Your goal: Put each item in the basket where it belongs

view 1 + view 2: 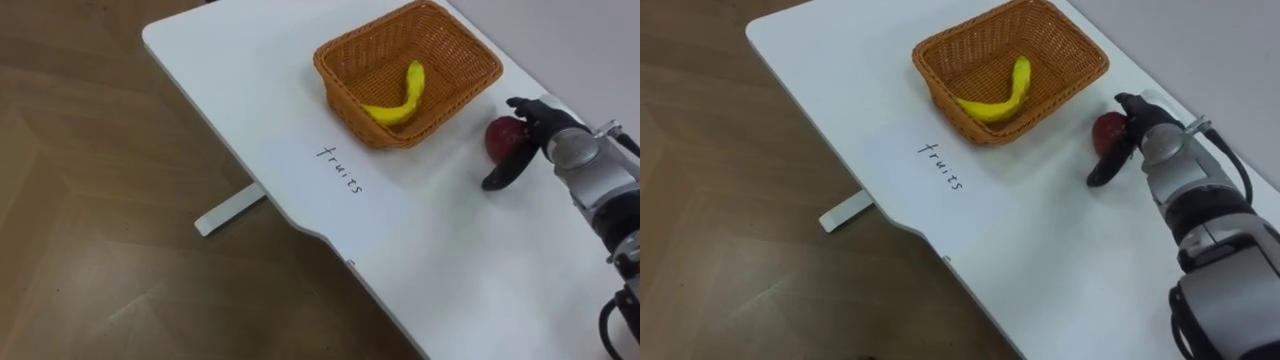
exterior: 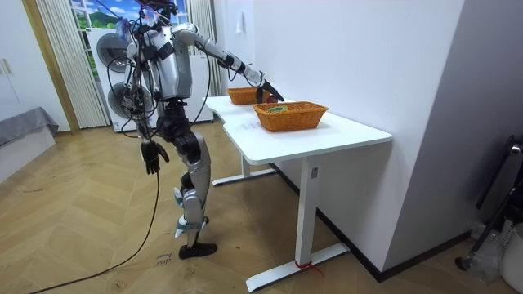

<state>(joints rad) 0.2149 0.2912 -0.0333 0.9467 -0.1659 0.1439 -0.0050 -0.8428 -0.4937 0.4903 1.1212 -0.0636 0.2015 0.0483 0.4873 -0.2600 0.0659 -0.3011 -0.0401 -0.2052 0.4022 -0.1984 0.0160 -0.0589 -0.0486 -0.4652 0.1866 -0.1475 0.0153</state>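
Right robot hand (image 1: 535,128) in from the right, open round apple (image 1: 500,140): thumb low, other fingers over the top. Apple resting on surface (image 1: 250,90), just beside basket (image 1: 345,95), off its right corner. Banana (image 1: 400,100) inside already. Basket up-left of apple; short carry, probably. Left robot hand (image 2: 151,157) hanging slack at side, well apart.
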